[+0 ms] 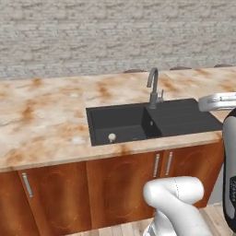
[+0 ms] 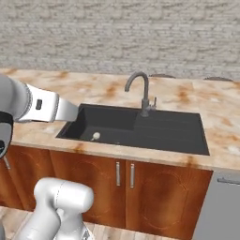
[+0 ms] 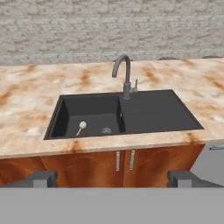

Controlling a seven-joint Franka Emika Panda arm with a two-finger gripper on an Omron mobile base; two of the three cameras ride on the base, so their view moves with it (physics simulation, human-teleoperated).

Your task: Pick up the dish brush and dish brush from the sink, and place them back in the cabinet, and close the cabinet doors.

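Marble tabletop (image 3: pixel 26 109) spans view; dark sink (image 3: pixel 148 113) set in it, grey tap (image 3: pixel 124 74) at back.

Cream-headed dish brush (image 3: pixel 81 127) lies on basin floor, near drain (image 3: pixel 106 130).

Claw (image 3: pixel 112 178) open, empty, well back from sink.

Risks: deep basin walls crowd descent; thin handle may slip from fingertips; black brush unseen.
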